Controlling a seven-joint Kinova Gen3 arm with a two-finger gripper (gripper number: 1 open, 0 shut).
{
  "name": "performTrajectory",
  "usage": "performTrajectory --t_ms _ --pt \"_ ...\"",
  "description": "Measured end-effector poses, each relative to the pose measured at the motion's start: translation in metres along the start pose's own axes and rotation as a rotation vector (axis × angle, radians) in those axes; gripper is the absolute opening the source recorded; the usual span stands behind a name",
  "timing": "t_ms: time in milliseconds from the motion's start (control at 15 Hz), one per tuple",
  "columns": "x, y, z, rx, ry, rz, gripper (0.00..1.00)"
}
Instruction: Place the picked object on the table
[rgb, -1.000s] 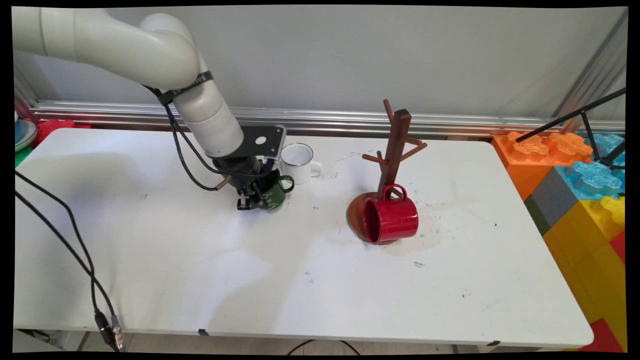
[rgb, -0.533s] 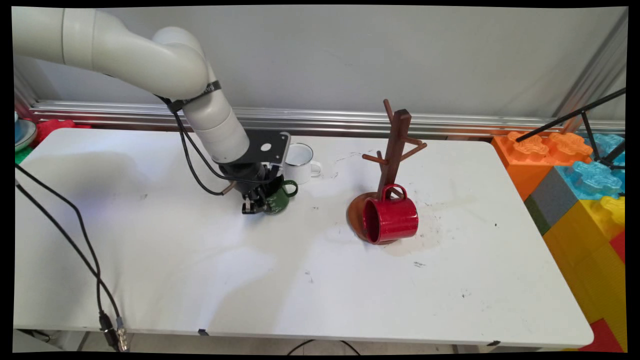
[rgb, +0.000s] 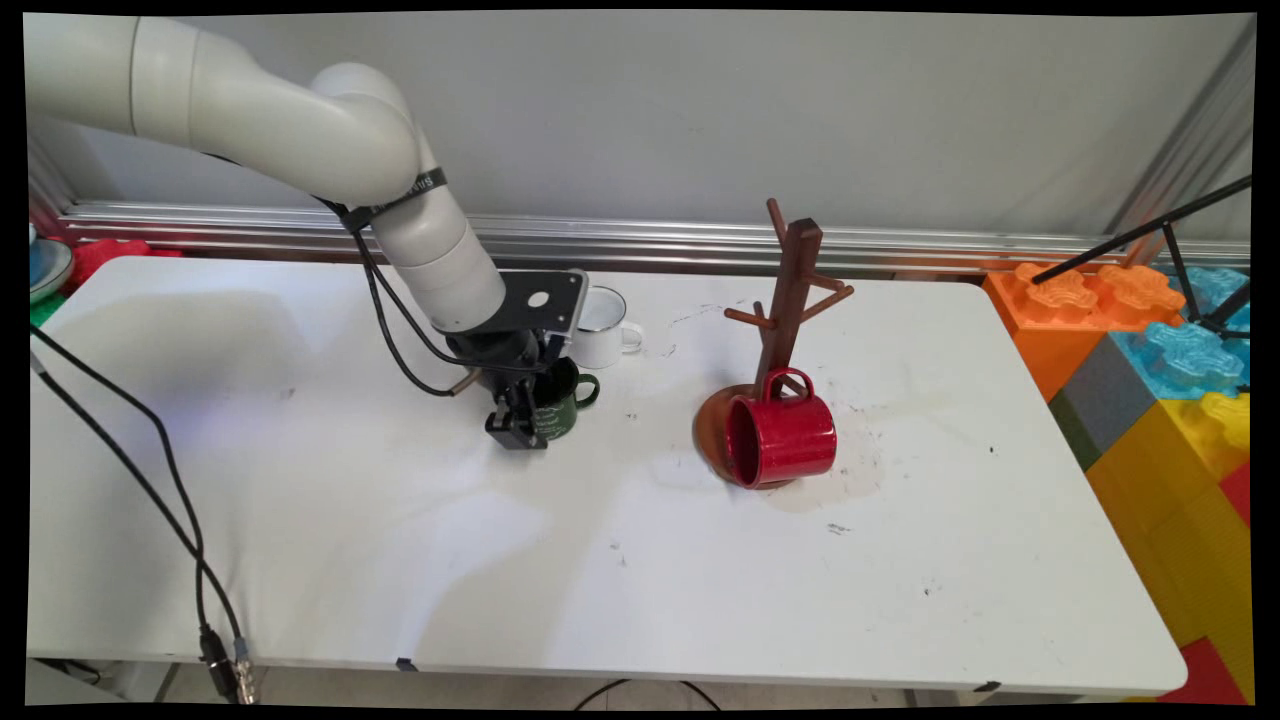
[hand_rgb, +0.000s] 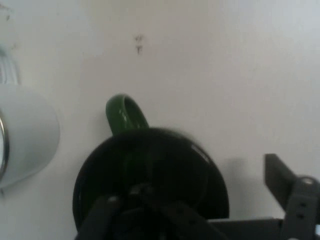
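Observation:
A dark green mug (rgb: 562, 405) stands upright on the white table (rgb: 400, 560), its handle (hand_rgb: 125, 112) pointing right toward the wooden mug tree. My gripper (rgb: 535, 418) straddles the mug's wall from above. One finger reaches inside the mug (hand_rgb: 150, 170). The other finger (hand_rgb: 292, 192) hangs outside it, with a strip of table showing between it and the wall. The gripper looks open. A white enamel mug (rgb: 603, 322) stands just behind the green one, and in the hand view the white mug (hand_rgb: 25, 135) is at the left.
The wooden mug tree (rgb: 790, 290) stands right of centre. A red mug (rgb: 785, 440) hangs by its handle from a low branch of the tree. Coloured foam blocks (rgb: 1170, 400) line the table's right edge. Black cables (rgb: 150, 480) hang at the left.
The gripper shifted right and toward the near side, and the green mug went along with it. The mug was tilted earlier and now stands upright.

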Motion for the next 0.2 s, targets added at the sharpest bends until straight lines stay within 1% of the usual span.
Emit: performTrajectory --t_ms 200 --pt "0.003 0.001 -0.012 0.008 0.033 -0.011 1.0"
